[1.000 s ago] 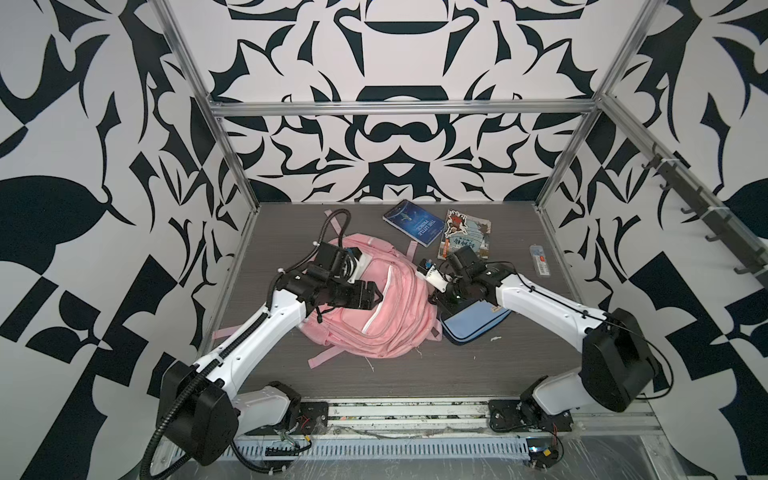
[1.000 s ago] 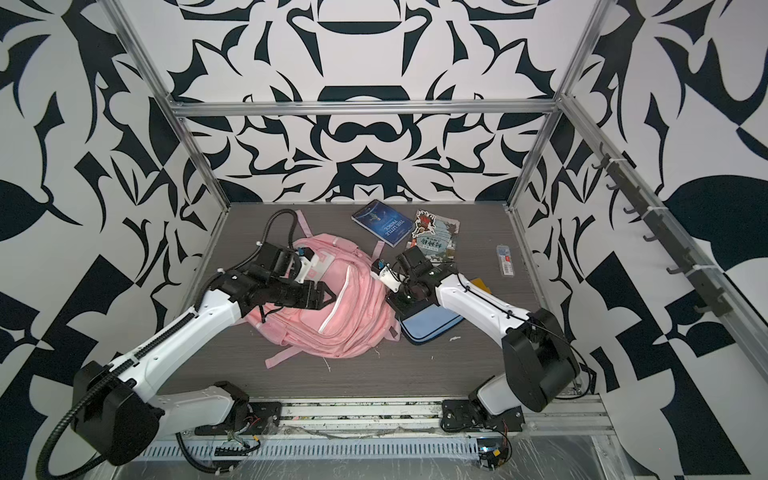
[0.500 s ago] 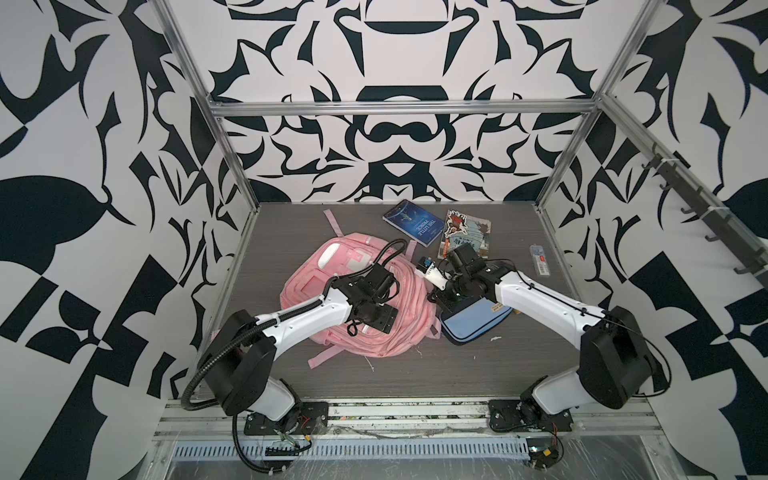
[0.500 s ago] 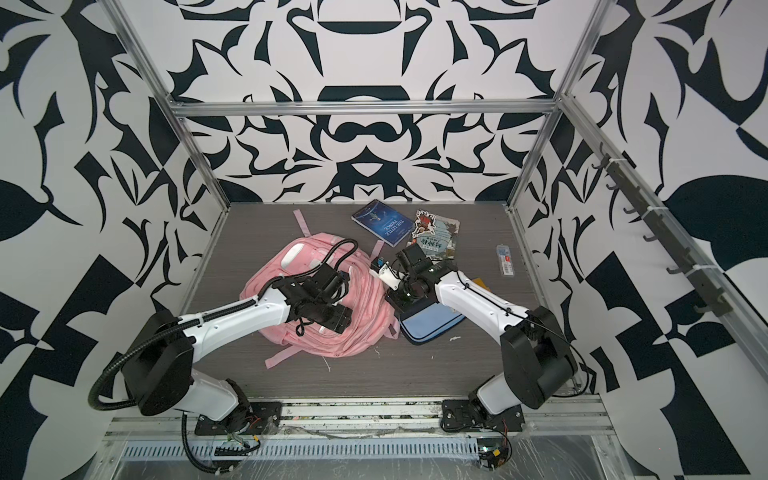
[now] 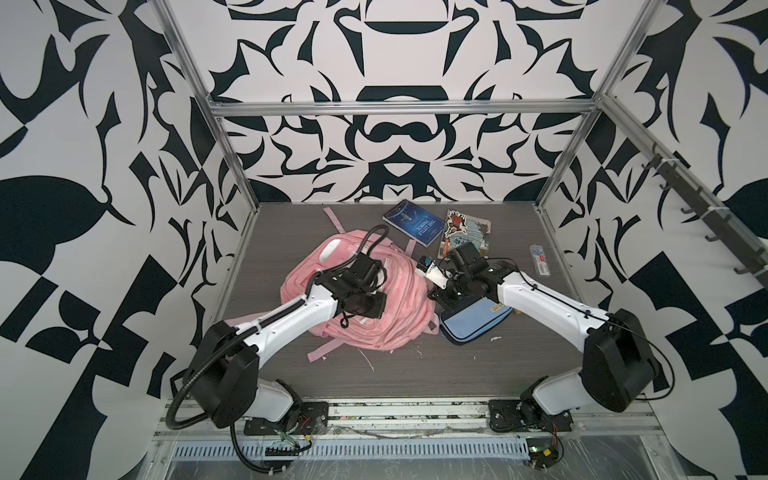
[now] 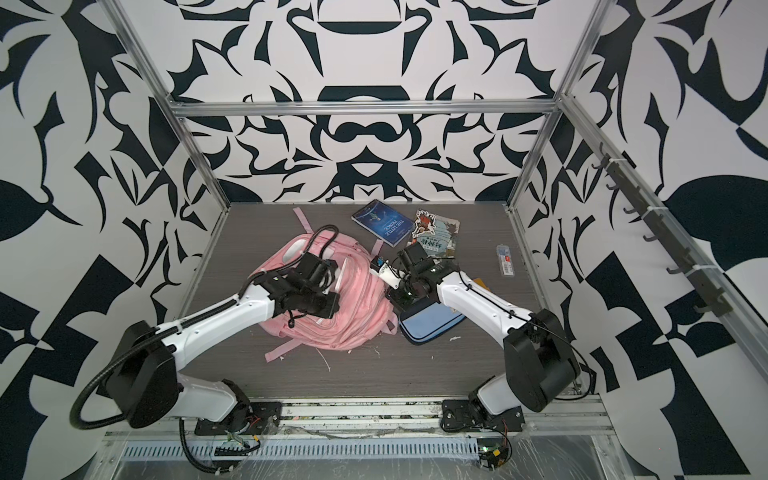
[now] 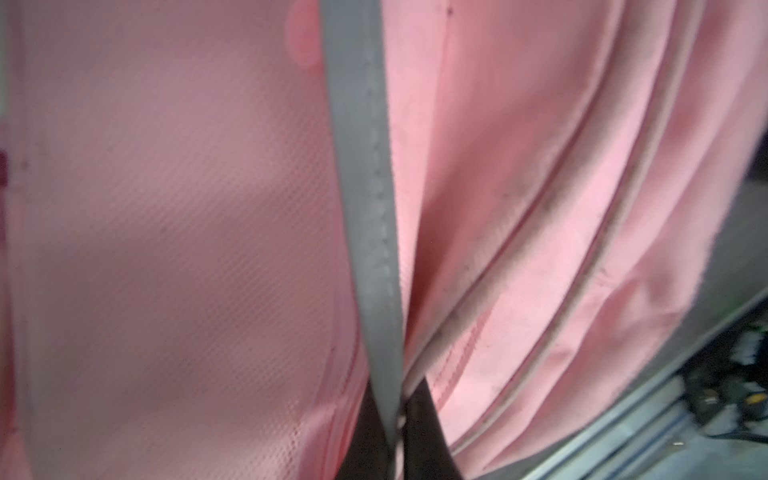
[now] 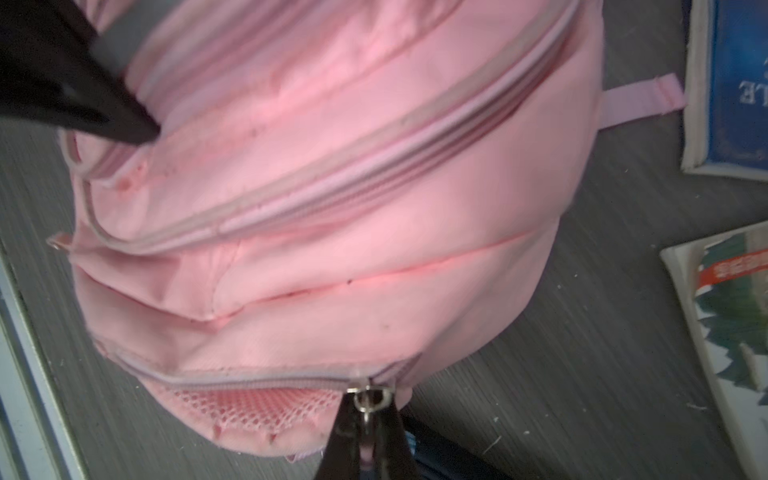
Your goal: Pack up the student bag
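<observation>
Left wrist close-up: the left gripper [image 7: 394, 432] sits at the lower centre of the frame. Its 2 dark fingers [image 7: 428, 440] are pinched together on a grey reflective strip [image 7: 361, 166] of the student bag [image 7: 166, 208]. The strip runs from the top edge down between them. Pink fabric and pale zip piping fill most of the rest.

Right wrist close-up: the right gripper [image 8: 368, 440] sits at the bottom centre. Its fingers [image 8: 345, 449] are clamped tight on the metal zip pull [image 8: 371, 397] at the end of a grey zip, with pink mesh just left of it.

In both top views the student bag [image 5: 401, 303] lies left of centre on the dark table [image 5: 415, 374]. It is a crumpled pink mound crossed by curved zip lines. 1 strap [image 5: 332, 218] points toward the back wall and another [image 5: 318, 353] trails toward the bottom of the frame.

A light-blue pencil case [image 5: 473, 322] lies just beside the bag's lower right edge, partly under the right arm. A blue book [image 5: 413, 224] and an illustrated book [image 5: 467, 230] lie near the back wall, upper right of the bag. A small clear box [image 5: 540, 259] lies by the right rail.

The bag's left edge is near the left rail but apart from it. A wide band of bare table runs below the bag.
</observation>
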You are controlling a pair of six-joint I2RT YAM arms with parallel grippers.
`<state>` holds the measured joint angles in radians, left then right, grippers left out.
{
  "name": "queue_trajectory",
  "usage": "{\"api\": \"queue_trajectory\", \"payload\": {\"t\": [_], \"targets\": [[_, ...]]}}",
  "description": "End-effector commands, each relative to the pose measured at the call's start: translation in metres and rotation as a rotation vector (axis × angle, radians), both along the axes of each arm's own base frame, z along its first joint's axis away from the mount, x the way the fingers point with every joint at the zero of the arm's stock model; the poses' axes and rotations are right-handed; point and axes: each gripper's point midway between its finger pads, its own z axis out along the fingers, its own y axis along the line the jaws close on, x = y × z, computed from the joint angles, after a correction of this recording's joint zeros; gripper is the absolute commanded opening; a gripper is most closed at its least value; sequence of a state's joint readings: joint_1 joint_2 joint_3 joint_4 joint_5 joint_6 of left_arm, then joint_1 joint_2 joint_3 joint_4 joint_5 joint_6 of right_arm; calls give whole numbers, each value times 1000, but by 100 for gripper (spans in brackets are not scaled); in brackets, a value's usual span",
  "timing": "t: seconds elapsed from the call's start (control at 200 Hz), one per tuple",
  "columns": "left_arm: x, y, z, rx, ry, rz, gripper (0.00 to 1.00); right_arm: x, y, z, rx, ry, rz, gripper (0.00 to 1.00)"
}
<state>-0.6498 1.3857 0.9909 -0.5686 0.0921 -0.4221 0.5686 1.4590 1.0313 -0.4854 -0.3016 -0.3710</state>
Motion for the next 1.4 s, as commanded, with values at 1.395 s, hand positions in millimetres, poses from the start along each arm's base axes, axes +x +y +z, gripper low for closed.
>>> {"api": "queue_trajectory", "payload": {"t": [1.395], "targets": [[71,48,143,-552,77,680,0,7,72,32,-177,-329,245,0]]}}
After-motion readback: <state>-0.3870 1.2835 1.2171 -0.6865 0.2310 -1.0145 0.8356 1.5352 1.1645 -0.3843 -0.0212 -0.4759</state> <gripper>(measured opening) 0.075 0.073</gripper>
